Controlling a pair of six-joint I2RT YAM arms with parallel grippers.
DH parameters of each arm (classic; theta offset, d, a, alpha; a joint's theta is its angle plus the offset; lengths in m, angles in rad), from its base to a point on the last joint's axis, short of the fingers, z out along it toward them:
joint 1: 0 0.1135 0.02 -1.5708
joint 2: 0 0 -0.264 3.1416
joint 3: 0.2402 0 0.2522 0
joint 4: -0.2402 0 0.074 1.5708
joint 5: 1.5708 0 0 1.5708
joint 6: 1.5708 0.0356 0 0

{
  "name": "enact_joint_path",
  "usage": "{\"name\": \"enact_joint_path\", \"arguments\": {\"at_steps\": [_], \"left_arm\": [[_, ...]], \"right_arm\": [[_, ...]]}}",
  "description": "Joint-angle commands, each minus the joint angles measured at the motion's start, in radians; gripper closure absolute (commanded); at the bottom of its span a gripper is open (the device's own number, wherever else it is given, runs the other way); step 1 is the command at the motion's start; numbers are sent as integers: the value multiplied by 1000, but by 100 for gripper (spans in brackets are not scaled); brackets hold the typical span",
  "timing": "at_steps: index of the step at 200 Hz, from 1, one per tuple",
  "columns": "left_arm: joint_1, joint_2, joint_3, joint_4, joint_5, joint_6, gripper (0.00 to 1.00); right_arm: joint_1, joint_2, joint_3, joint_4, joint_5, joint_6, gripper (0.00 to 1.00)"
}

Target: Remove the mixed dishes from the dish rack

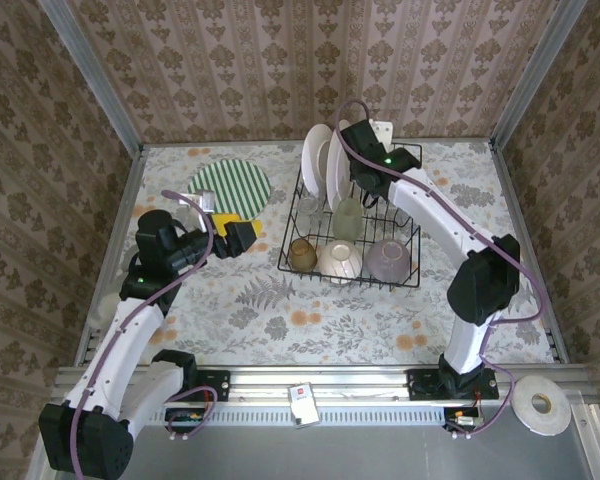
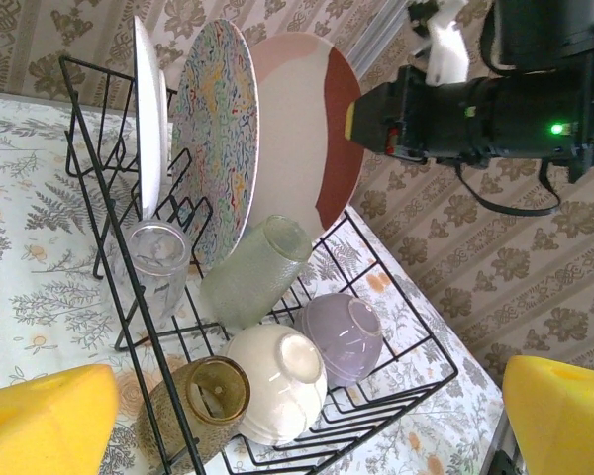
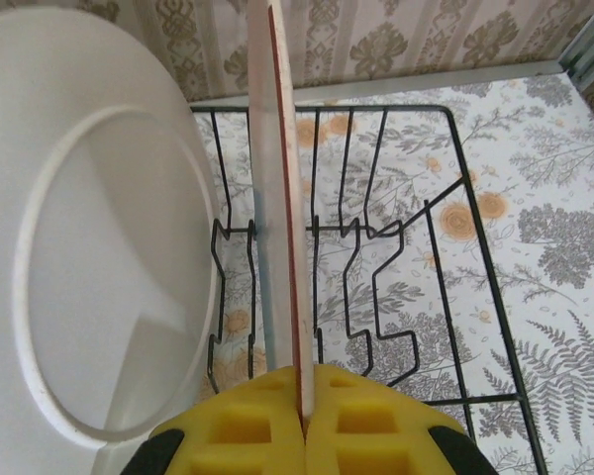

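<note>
The black wire dish rack (image 1: 345, 283) stands loaded on the floral tabletop (image 1: 280, 330). Along its far end three plates stand on edge between the upright tines. They are a plain white plate (image 2: 148, 109) at the rack's left side, a plate with a dense multicolour floral face (image 2: 213, 139) next to it, and a pink and russet plate (image 2: 302, 129) further to the right.

The right pincer (image 3: 302, 421) is clenched on the rim of the pink and russet plate. Its yellow pads (image 3: 247, 435) press both faces of the thin edge, which shows a red-brown line along it. In the right wrist view, a white plate underside (image 3: 89, 247) with a raised foot ring stands just beside the gripped plate in the rack.

In the rack's middle, a clear tumbler (image 2: 158, 262) sits among the tines below the plates. A pale green ribbed glass (image 2: 252, 277) leans tilted beside it, close to the floral plate's lower edge.

Along the rack's near end there is a row of three. A small brown cup (image 2: 203, 396) stands upside down with its base up. Beside it are a cream bowl (image 2: 277, 381) and a lavender bowl (image 2: 342, 336), both turned so their foot rings show, and the two bowls are touching or nearly so.

The left pincer (image 1: 242, 238) hangs released to the left of the rack, apart from it, with its yellow fingers spread wide and pointing toward it. A green-and-white striped round mat (image 1: 230, 187) lies flat to the left of the rack's far end.
</note>
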Motion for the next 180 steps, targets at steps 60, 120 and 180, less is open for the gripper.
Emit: {"name": "enact_joint_path", "arguments": {"at_steps": [60,120,180], "left_arm": [[-7,4,4,4,-25,11,0],[-6,14,12,-1,-58,1,0],[-7,66,23,52,-66,-47,0]], "right_arm": [[7,-161,-36,48,65,-37,100],[7,-296,-106,93,40,-57,100],[4,-463,-178,129,-38,-103,100]]}}
